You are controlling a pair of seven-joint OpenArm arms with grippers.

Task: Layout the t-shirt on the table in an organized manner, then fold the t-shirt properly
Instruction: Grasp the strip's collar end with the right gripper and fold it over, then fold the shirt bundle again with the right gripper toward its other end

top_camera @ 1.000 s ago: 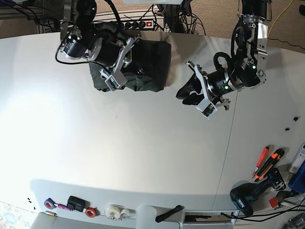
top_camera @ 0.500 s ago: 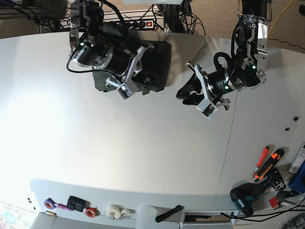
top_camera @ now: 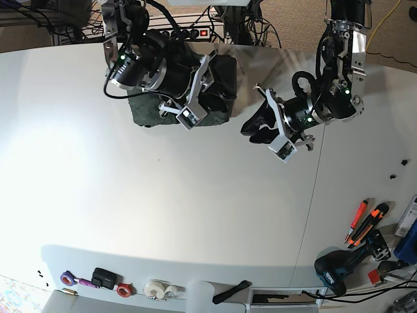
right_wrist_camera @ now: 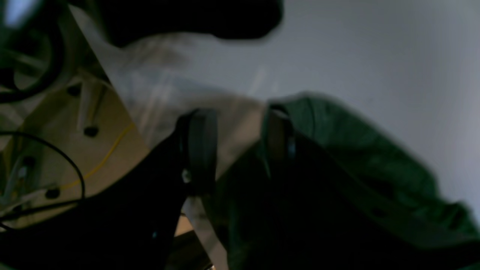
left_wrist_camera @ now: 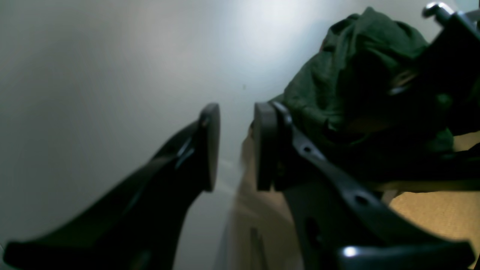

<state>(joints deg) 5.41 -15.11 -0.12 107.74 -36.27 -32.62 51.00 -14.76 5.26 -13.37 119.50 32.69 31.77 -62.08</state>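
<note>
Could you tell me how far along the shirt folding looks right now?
Done: the t-shirt sits as a compact folded bundle near the table's far edge. In hand: right gripper open above it, holding nothing. Left gripper idles empty. Left: stationary.

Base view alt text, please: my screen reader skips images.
From above, a bunched dark green t-shirt lies near the far edge of a white table, with the right pincer over it. The left pincer hovers empty beside it, and hand tools lie at the near right corner.

Right tool point(right_wrist_camera: 234, 150) jaws apart, left tool point(left_wrist_camera: 234, 146) jaws parted, empty, arms apart
</note>
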